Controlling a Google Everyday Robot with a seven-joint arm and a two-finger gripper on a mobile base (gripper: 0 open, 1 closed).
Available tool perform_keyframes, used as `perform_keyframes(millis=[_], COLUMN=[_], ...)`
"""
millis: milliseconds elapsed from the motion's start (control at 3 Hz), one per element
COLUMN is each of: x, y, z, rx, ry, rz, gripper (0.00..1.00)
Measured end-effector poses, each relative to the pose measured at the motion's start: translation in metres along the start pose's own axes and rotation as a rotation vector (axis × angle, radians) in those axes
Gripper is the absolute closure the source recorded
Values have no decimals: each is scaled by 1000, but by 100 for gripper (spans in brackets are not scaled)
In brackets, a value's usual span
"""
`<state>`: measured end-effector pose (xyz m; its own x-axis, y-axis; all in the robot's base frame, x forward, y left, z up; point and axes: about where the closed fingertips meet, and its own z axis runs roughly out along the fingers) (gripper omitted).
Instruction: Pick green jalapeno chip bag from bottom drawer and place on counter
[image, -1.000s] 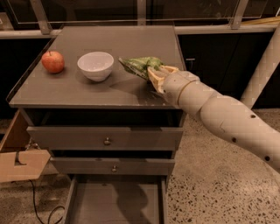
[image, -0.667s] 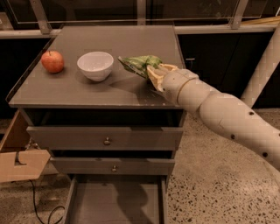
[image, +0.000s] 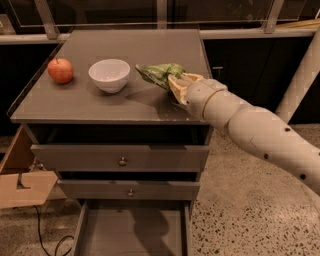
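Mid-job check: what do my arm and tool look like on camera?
The arm is a thick, rounded cream-white tube with small dark dots along it and a ringed wrist. Its tool, pale yellowish, sits over the right side of the counter, at the green bag.

The crinkly little snack bag (image: 159, 72) is a bright leafy green with paler streaks. The two-finger gripper (image: 179, 85), sitting at the bag's right end over the counter's right side, is a pale yellowish tan. The fat rounded arm (image: 265, 137) behind it is cream, dotted with small dark spots. The flat matte counter (image: 150, 47) is grey-brown with paler edges. On it, the round apple (image: 60, 70) is red with an orangey blush and the small bowl (image: 109, 75) is plain white. The shallow bottom drawer (image: 132, 232) is flat grey, no pattern. The polished floor (image: 240, 210) is beige-grey, speckled all over.
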<state>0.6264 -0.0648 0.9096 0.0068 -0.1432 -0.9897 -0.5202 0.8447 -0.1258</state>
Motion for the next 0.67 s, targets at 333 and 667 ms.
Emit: perform_keyframes(millis=[333,667], x=[0,0], y=[0,0], z=[0,0], rx=[0,0], ry=[0,0], rz=[0,0], gripper=[21,0])
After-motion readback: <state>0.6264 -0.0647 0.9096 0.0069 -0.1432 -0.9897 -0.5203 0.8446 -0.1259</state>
